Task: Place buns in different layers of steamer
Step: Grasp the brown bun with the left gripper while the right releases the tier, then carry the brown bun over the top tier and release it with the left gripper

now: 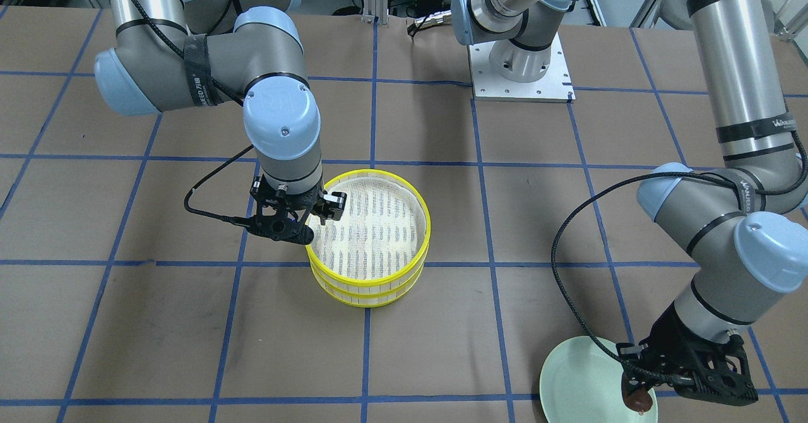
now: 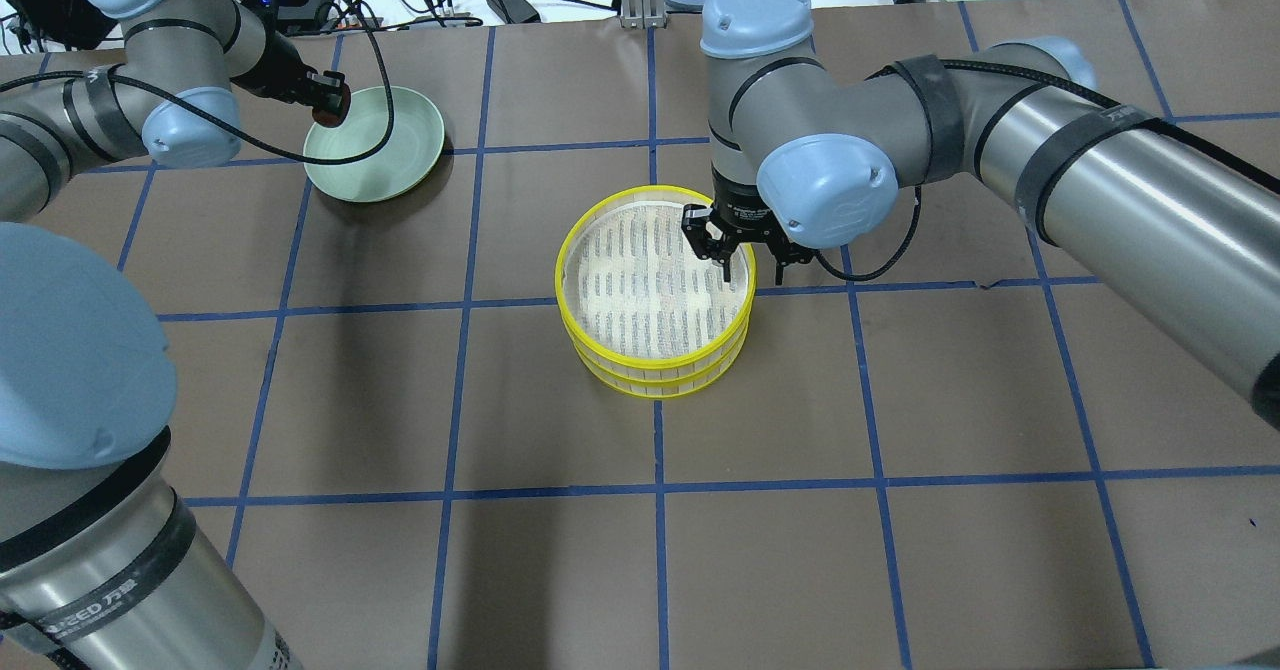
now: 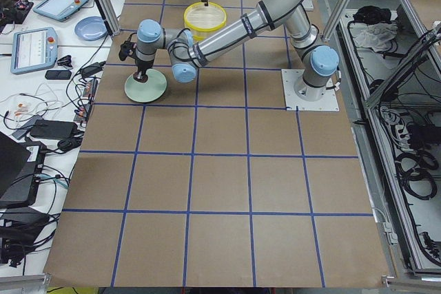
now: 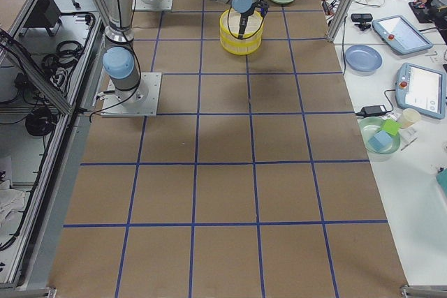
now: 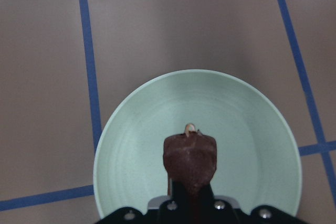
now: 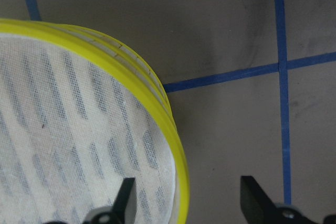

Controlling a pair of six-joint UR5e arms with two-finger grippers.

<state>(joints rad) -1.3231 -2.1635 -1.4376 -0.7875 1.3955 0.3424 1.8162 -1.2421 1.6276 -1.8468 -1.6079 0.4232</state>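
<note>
Two yellow-rimmed steamer trays stand stacked mid-table, the top tray point(image 1: 379, 221) point(image 2: 650, 285) on the lower tray point(image 1: 369, 298) point(image 2: 660, 382). The top tray's white mesh is bare. My right gripper point(image 1: 315, 218) point(image 2: 752, 268) point(image 6: 186, 198) is open, one finger inside the top tray's rim and one outside. My left gripper point(image 1: 641, 394) point(image 2: 330, 100) point(image 5: 190, 182) is shut on the dark reddish-brown bun point(image 1: 639, 399) point(image 2: 333, 108) point(image 5: 190, 156) and holds it over the pale green plate point(image 1: 581, 379) point(image 2: 385, 150) point(image 5: 241, 108). The cream-white bun shows in no view.
The left arm's base plate point(image 1: 521, 76) is bolted to the table on the robot's side. Beyond the table's far edge are cables, tablets point(image 3: 62, 3) and a blue dish point(image 4: 363, 57). Brown table with blue tape grid surrounds the steamer.
</note>
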